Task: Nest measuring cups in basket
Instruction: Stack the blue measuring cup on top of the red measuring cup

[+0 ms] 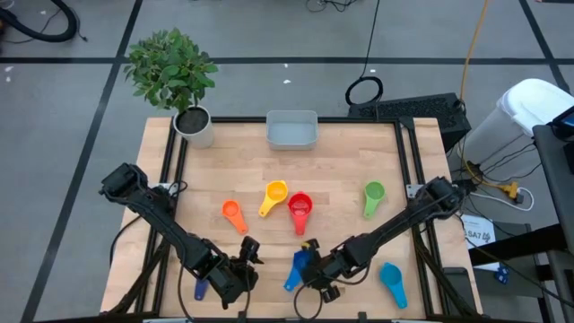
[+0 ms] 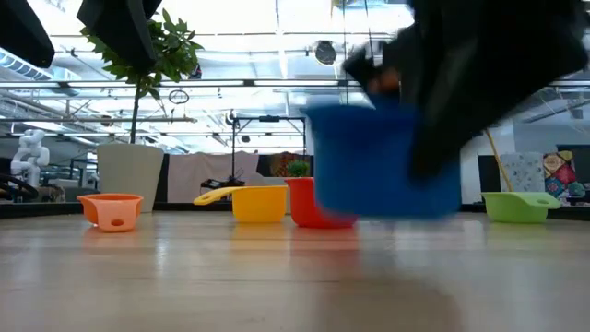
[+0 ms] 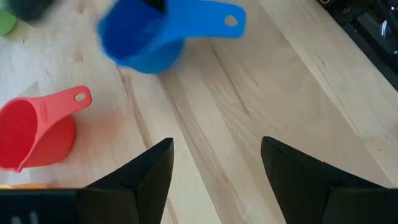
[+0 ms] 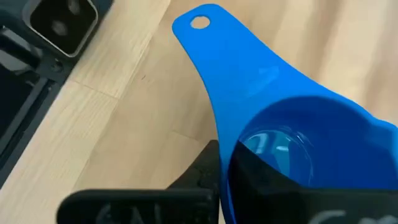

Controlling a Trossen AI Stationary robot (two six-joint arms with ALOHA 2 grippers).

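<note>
My right gripper (image 1: 314, 262) is near the table's near edge, shut on the bright blue measuring cup (image 1: 295, 266). My left gripper (image 1: 244, 267) hovers open just left of it, and its wrist view shows open fingers over bare wood with the bright blue cup (image 3: 152, 34) and red cup (image 3: 34, 130) ahead. The orange (image 1: 233, 213), yellow (image 1: 273, 196), red (image 1: 300, 213) and green (image 1: 373, 197) cups rest on the table's middle. The teal cup (image 1: 392, 283) lies near the right corner. The dark blue cup (image 1: 199, 289) shows beside the left arm. The basket (image 1: 291, 130) sits at the far edge. My right gripper holds the bright blue cup by its bowl wall beside the handle's root (image 4: 227, 146), one finger inside the bowl (image 4: 267, 177) and one outside (image 4: 202, 168). The handle (image 4: 202, 28) points away from the fingers. In the low view the cup (image 2: 383, 161) hangs clear above the table, roughly upright.
A round white pot with a green plant (image 1: 195, 126) stands at the far left corner. A black frame (image 1: 408, 161) runs along the table's sides. Bare wood lies between the cups and the basket.
</note>
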